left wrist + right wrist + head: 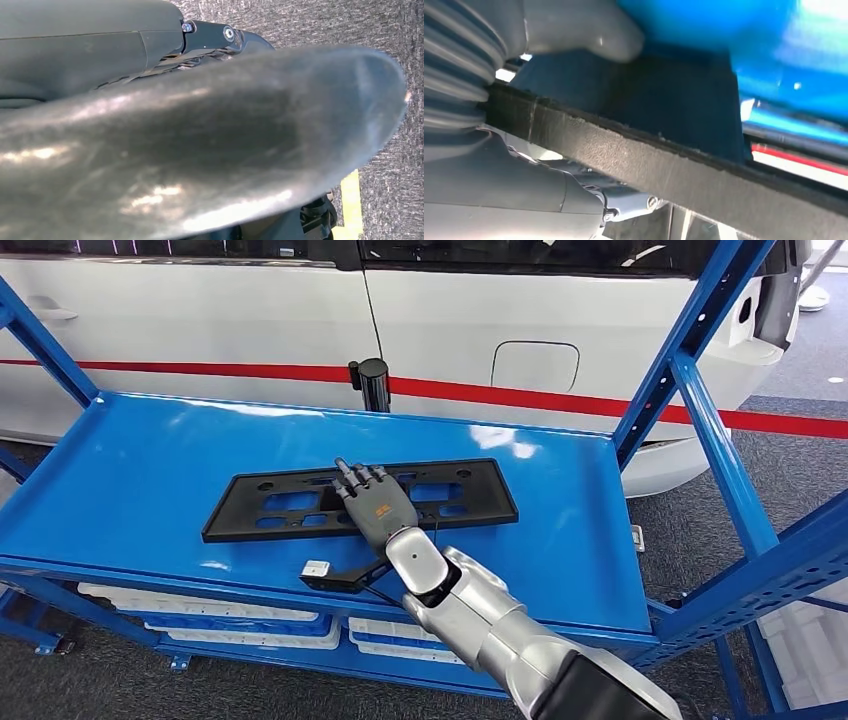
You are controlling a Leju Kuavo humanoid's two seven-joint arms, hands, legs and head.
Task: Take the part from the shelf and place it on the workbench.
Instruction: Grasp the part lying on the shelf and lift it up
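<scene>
The part (280,502) is a flat black rectangular frame with cut-outs, lying on the blue shelf (140,470). My right hand (375,508) reaches in from the near side; its fingers lie flat across the top of the part's middle. In the right wrist view the part's near edge (684,165) runs between the grey thumb (574,30) and the rest of the hand, so the hand grips that edge. My left hand (200,150) hangs over the carpet, so close and blurred that its fingers' pose is unclear.
Blue slanted uprights (720,450) frame the shelf's right end. A white car (250,320) stands behind a red barrier belt, and a black post (372,383) at the shelf's back edge. White trays (230,625) sit on the lower level. Grey carpet (700,540) lies to the right.
</scene>
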